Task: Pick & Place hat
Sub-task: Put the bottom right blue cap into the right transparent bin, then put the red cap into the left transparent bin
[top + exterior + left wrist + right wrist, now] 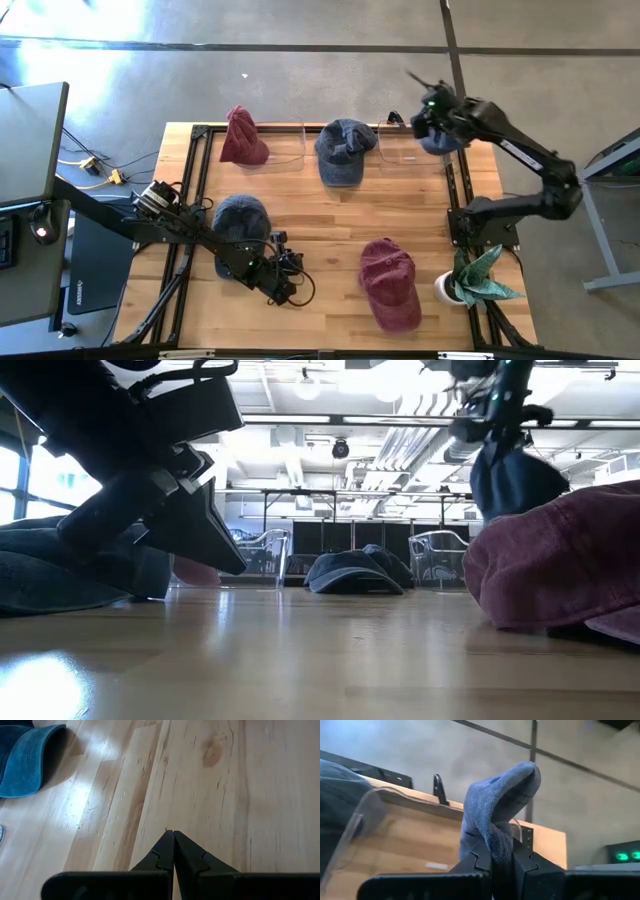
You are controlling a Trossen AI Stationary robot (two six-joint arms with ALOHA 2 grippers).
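My right gripper (428,118) is raised over the table's far right corner, shut on a blue denim hat (441,143) that hangs below it in the low view (510,485). A clear stand (405,147) is on the table beneath. Another blue hat (345,150) and a maroon hat (242,137) sit along the far edge. A third blue hat (240,225) lies near the left, and a maroon hat (388,285) lies near the right. My left gripper (173,834) is shut and points down at bare wood near the front, holding nothing. My right gripper pinches a bunched fold of the blue hat's cloth (496,842) between its two fingers; which part of the hat this is cannot be told. The fingers slant downward toward the far edge. The hat is lifted clear of the table and hangs loosely.
A second clear stand (285,148) stands between the far maroon hat and the far blue hat. A small potted plant (478,280) is at the near right edge. Black frame rails (190,150) run along the table's sides. Bare wood lies in the table's middle (330,215).
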